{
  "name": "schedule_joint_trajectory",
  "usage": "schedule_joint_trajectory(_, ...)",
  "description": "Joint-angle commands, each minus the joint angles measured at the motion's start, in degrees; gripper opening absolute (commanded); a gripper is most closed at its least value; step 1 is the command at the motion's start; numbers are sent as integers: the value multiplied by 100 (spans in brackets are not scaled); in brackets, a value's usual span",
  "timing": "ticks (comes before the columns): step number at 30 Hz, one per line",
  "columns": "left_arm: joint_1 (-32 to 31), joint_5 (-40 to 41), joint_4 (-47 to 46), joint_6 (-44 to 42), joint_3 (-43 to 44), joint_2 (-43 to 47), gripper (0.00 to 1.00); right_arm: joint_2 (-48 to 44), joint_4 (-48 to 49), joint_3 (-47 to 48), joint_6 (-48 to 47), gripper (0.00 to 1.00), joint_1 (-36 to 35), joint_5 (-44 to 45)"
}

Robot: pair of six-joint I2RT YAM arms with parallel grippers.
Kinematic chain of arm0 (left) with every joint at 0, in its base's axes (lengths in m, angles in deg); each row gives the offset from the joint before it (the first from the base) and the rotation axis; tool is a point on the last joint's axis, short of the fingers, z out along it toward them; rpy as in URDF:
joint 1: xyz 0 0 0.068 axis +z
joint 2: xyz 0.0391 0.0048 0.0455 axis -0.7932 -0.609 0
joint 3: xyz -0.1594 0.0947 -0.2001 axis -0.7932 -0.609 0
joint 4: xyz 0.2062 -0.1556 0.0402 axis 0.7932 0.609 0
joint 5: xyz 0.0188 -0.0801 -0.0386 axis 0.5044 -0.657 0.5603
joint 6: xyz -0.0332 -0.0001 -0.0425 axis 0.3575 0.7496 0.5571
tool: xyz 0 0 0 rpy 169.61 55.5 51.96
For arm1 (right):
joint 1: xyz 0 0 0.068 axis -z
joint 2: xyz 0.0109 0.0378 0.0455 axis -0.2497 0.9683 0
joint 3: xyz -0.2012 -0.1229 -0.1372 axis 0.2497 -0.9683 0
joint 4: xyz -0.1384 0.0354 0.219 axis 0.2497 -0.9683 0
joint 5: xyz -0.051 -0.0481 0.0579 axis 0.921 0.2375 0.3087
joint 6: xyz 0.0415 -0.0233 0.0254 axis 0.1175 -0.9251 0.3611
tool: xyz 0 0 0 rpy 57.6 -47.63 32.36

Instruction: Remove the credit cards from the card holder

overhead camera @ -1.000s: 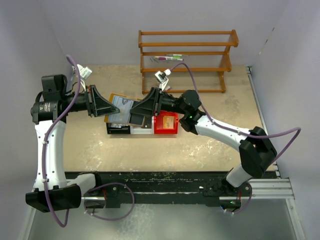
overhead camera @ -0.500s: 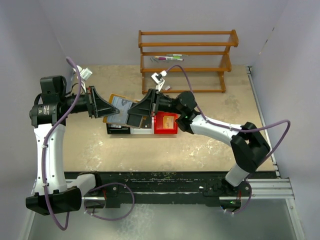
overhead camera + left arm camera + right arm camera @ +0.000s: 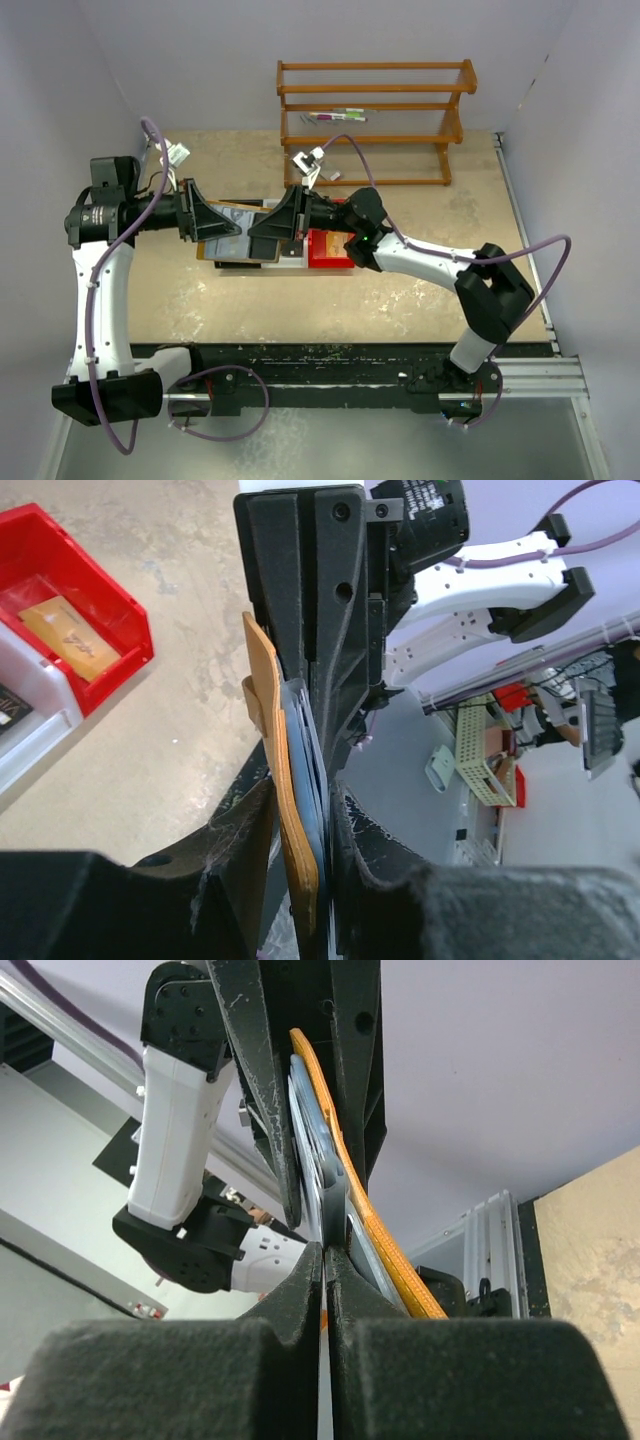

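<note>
L end effector (image 3: pixel 220 222) part open around the card holder (image 3: pixel 292 830), which hangs edge-up in mid-air above the worktop (image 3: pixel 420 270). Centre: a pale card (image 3: pixel 322 1222) pokes from the pocket. R end effector (image 3: pixel 325 1260) looks pinched shut on its edge. Tip: pull straight along the pocket, slow, no twist, L grip firm.

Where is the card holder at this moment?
In the top view the card holder is left of centre, held in the air between the left gripper and the right gripper, just left of the red bin.
</note>
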Motion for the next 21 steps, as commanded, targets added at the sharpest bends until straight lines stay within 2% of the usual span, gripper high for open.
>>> schedule_joint_trajectory(1,-27,-773,352,-451,60,-84,33,-404,578,-85,63,0,24,-90)
schedule_joint_trajectory(6,-35,-1252,662,-731,124,-106,38,-459,642,-245,88,0,74,-58)
schedule_joint_trajectory(12,-31,-1229,670,-722,198,-125,19,-644,598,-409,39,0,138,-39)
schedule_joint_trajectory(21,-19,-1228,664,-679,293,-137,16,-939,375,-613,-158,0,186,-25)
